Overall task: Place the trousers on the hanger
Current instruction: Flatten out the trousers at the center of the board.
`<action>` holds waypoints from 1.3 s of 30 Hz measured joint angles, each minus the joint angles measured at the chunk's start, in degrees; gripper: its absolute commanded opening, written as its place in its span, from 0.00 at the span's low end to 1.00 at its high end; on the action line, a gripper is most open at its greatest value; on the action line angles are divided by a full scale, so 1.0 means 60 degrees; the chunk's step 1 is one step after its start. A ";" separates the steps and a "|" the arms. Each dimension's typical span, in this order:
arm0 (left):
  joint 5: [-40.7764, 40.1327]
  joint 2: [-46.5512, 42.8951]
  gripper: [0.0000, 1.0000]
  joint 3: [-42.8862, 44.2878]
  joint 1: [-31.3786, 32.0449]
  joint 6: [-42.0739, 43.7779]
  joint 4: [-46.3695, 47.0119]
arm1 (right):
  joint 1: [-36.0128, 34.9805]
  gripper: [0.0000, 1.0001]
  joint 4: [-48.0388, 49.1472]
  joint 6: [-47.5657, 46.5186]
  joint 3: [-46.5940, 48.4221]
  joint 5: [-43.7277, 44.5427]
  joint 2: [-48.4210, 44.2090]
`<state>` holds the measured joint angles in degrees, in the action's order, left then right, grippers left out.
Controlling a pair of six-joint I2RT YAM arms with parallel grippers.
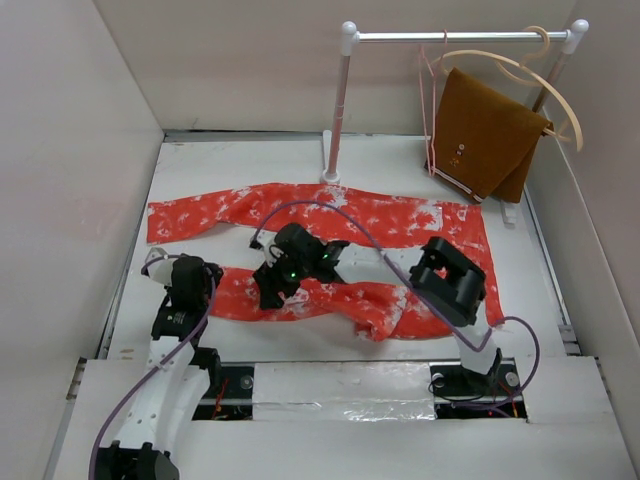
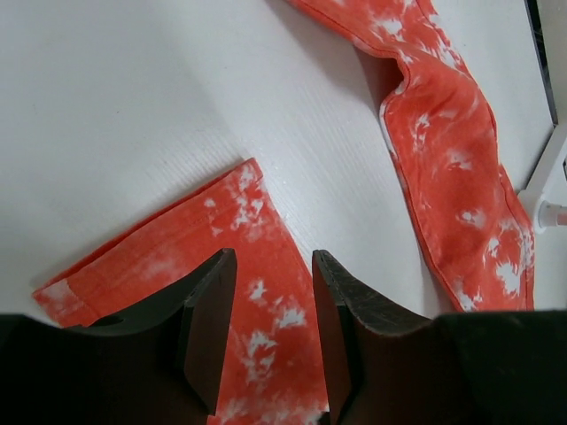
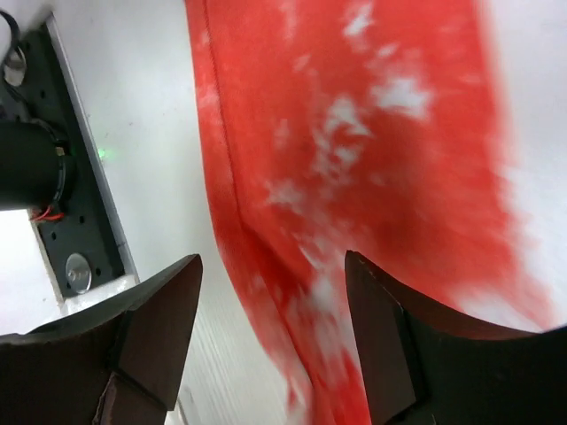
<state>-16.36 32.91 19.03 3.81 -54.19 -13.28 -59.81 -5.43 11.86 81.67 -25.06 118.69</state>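
Observation:
The orange-red trousers (image 1: 400, 225) lie flat on the white table, one leg along the back and the other nearer me. My left gripper (image 1: 205, 282) is open and hovers over the left end of the near leg; in the left wrist view the gripper (image 2: 270, 257) straddles that leg (image 2: 177, 248) just behind its hem. My right gripper (image 1: 268, 290) is open over the middle of the near leg; in the blurred right wrist view the gripper (image 3: 270, 261) stands above the fabric's (image 3: 354, 133) edge. The thin pink wire hanger (image 1: 428, 110) hangs on the rail at the back right.
A white clothes rack (image 1: 450, 37) stands at the back; its foot (image 2: 549, 190) shows beside the far leg. A brown cloth (image 1: 480, 135) hangs on a beige wooden hanger (image 1: 545, 85). Walls enclose the table. A black mounting plate (image 3: 75, 204) lies at the near edge.

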 measured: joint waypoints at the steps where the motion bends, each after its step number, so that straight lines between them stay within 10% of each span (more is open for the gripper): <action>1: -0.0098 -0.0095 0.37 0.0000 0.0051 -0.0109 -0.0182 | 0.0106 0.71 -0.0040 -0.0007 -0.0168 0.0055 -0.0364; 14: -0.0277 0.1286 0.34 0.0131 0.0725 -0.1450 -0.1716 | 0.1242 0.61 0.1056 0.0026 -0.3140 0.0860 -0.5340; 39: -0.1282 0.8378 0.36 0.3727 -0.0922 -0.0605 0.0168 | 0.3166 0.60 0.1647 0.0499 -0.5071 0.0783 -0.7490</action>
<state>-24.05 83.18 41.39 -1.72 -57.82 -12.27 -40.82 4.45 14.85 51.24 -20.36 73.76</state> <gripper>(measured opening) 0.340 0.603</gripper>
